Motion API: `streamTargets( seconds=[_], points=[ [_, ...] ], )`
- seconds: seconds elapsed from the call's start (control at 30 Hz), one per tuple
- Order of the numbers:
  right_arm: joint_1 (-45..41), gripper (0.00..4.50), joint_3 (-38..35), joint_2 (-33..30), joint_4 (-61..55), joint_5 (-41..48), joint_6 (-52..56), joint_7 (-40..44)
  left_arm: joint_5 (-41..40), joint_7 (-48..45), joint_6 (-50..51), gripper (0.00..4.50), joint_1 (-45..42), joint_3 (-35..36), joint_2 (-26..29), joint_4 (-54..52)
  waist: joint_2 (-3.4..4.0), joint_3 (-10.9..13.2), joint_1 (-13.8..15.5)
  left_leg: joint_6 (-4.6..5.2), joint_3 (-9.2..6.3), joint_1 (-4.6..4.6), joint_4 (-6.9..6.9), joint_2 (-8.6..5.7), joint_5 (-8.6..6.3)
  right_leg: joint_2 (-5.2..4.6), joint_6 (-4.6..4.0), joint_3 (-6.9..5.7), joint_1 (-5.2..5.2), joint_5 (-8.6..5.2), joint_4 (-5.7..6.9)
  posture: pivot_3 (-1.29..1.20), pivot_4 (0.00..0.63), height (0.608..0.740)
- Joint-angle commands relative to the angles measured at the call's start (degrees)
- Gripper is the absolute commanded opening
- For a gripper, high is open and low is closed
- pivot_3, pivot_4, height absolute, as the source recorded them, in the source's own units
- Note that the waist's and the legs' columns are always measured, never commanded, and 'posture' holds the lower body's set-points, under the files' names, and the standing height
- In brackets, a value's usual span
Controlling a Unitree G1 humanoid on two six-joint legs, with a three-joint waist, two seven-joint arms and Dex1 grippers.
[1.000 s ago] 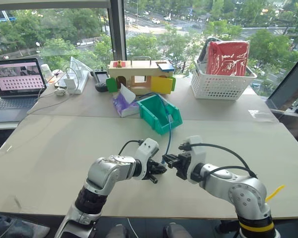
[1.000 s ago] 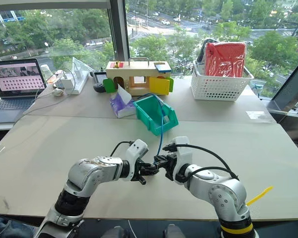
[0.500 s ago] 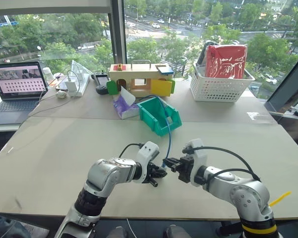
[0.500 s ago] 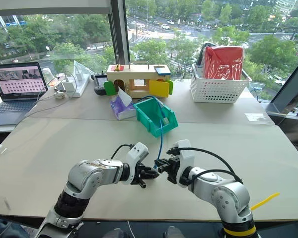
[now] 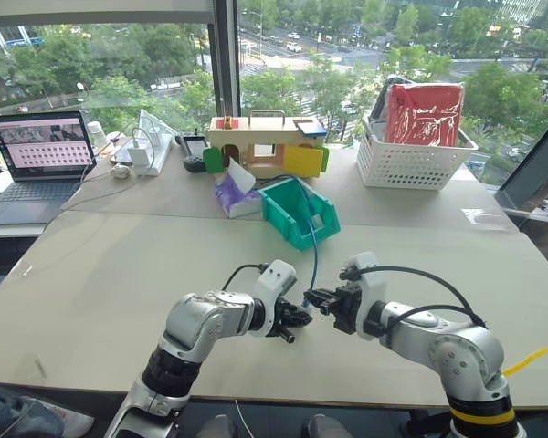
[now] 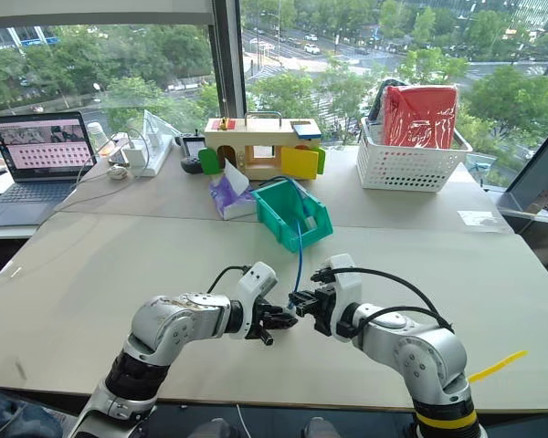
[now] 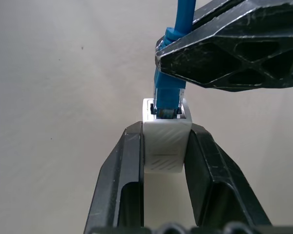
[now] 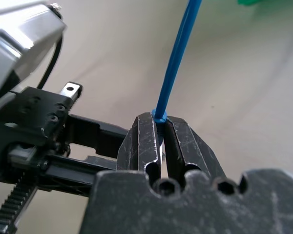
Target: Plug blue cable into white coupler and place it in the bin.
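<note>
The blue cable runs from inside the teal bin down to my two grippers, which meet tip to tip above the table's near half. My left gripper is shut on the white coupler, with a finger against each side of it. The cable's blue plug sits in the coupler's socket. My right gripper is shut on the cable just behind the plug. From there the cord rises away. In the left eye view, the left gripper and right gripper almost touch.
The bin stands mid-table, beyond the grippers. Beside it lies a purple tissue pack, with a wooden toy house behind. A white lattice basket holding a red packet sits at the back right. A laptop and chargers with white cords are at the back left.
The head view has shifted slightly. My right gripper has edged a little to the right with the cable. The left gripper has stayed in place, with the coupler still between its fingers.
</note>
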Motion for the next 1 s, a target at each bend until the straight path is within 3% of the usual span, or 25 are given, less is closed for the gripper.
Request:
streamTargets(
  seconds=[0.03, 0.17, 0.2, 0.3, 0.47, 0.53, 0.7, 0.87, 0.93, 1.0],
  points=[
    [-6.6, 0.00, -9.0, -4.5, -0.4, 1.7, 1.8, -0.6, -1.5, -1.2, -2.0, 2.90, -1.5, 2.5, 0.2, -1.4, 0.26, 0.2, 0.0, 0.01, -0.03, -0.08, 0.02, -0.05, 0.00, 0.00, -0.01, 0.01, -0.08, 0.01, 0.02, 0.00, 0.150, 0.737],
    [-13.9, 0.00, -14.6, -8.1, 2.7, 3.2, 3.2, 0.0, -1.5, -2.3, -2.9, 4.33, -1.1, 2.1, 1.4, -1.6, 0.46, 0.6, 0.0, 0.02, -0.11, -0.24, 0.01, -0.27, 0.01, -0.07, 0.02, 0.11, -0.15, 0.05, 0.02, 0.00, 0.150, 0.737],
    [-17.2, 0.00, -15.3, -10.2, 4.9, 2.7, 3.0, 1.4, -2.0, -3.0, -3.4, 4.46, -0.6, 2.4, 1.5, -2.1, 0.44, 0.6, -0.1, 0.03, -0.18, -0.25, -0.01, -0.27, 0.00, -0.03, 0.08, 0.11, -0.15, 0.09, 0.02, 0.00, 0.150, 0.737],
    [-26.8, 0.00, -11.9, -14.8, 12.6, -1.2, -0.9, 6.9, -3.1, -4.8, -6.4, 4.46, 1.1, 3.8, 2.0, -2.8, 0.80, 1.0, -0.4, 0.08, -0.21, -0.31, -0.08, -0.36, -0.03, -0.04, 0.25, 0.16, -0.19, 0.27, -0.01, 0.00, 0.150, 0.737],
    [-43.8, 0.00, 9.9, -12.9, 36.5, -20.8, -22.1, 23.7, -1.2, -5.4, -18.1, 4.46, 2.8, 8.4, 3.6, -1.7, 0.82, 1.1, -1.8, 0.09, -0.32, -0.49, -0.11, -0.39, -0.02, 0.06, 0.23, 0.19, -0.41, 0.27, 0.08, 0.00, 0.150, 0.737],
    [-48.5, 0.00, 14.6, -10.3, 46.6, -27.0, -30.7, 28.2, -0.6, -4.7, -21.4, 4.46, 3.4, 9.7, 3.8, -1.9, 0.81, 1.1, -1.8, 0.08, -0.40, -0.49, -0.10, -0.39, -0.02, 0.10, 0.23, 0.14, -0.38, 0.26, 0.09, 0.00, 0.150, 0.737],
    [-56.8, 0.00, 17.8, -3.0, 68.8, -35.0, -44.4, 34.5, 1.7, -1.1, -26.3, 4.46, 5.2, 12.2, 4.2, -3.5, 0.78, 1.2, -1.3, 0.08, -0.37, -0.91, 0.00, -0.45, -0.02, -0.02, 0.33, 0.15, -0.64, 0.29, 0.06, 0.00, 0.150, 0.737],
    [-60.0, 0.00, 18.1, 0.1, 82.0, -41.3, -53.5, 36.4, 1.4, 1.8, -26.5, 4.46, 7.3, 14.6, 4.3, -6.2, 0.73, 1.3, -0.7, 0.06, -0.42, -1.20, 0.01, -0.47, -0.03, -0.06, 0.41, 0.13, -0.81, 0.37, 0.05, 0.00, 0.150, 0.737],
    [-60.8, 0.89, 16.8, 1.2, 84.5, -41.6, -54.9, 37.2, 1.4, 2.5, -26.5, 4.50, 8.3, 15.2, 4.6, -7.2, 0.73, 1.3, -0.6, 0.05, -0.42, -1.21, -0.01, -0.47, -0.03, -0.06, 0.41, 0.13, -0.81, 0.37, 0.09, 0.00, 0.150, 0.737],
    [-61.6, 1.30, 15.9, 1.9, 85.9, -42.1, -56.4, 37.9, 1.6, 2.9, -26.9, 4.50, 8.7, 15.7, 5.0, -7.5, 0.74, 1.3, -0.6, 0.05, -0.42, -1.20, -0.01, -0.46, -0.03, -0.06, 0.41, 0.13, -0.81, 0.38, 0.09, 0.00, 0.150, 0.737]
  ],
)
